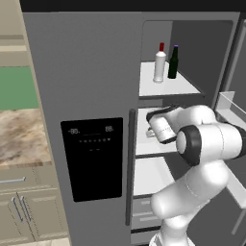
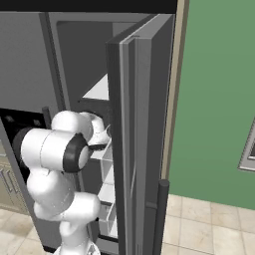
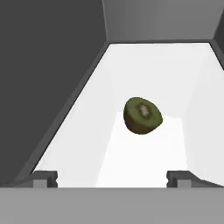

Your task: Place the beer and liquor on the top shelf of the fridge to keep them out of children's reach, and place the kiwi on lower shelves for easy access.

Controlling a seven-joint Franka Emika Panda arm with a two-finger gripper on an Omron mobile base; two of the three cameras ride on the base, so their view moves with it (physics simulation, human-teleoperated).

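The fridge (image 1: 81, 72) stands with its right side open. On its top shelf (image 1: 180, 87) the pale red-capped liquor (image 1: 159, 64) and the dark purple-capped beer (image 1: 173, 63) stand upright side by side. The kiwi (image 3: 142, 115) lies on a white lower shelf (image 3: 144, 166), seen in the hand view ahead of my gripper (image 3: 113, 179). The gripper is open, its fingertips (image 3: 43, 178) spread wide and apart from the fruit, holding nothing. In the left base view my hand (image 1: 161, 126) reaches in at the second shelf level, below the bottles.
The closed left door carries a black display panel (image 1: 92, 158) and a long dark handle (image 1: 130, 168). The open right door (image 2: 144, 124) with its bins (image 1: 228, 106) stands close beside my arm. Another white shelf (image 1: 150, 177) and drawers lie below. Beige cabinets (image 1: 19, 211) are at left.
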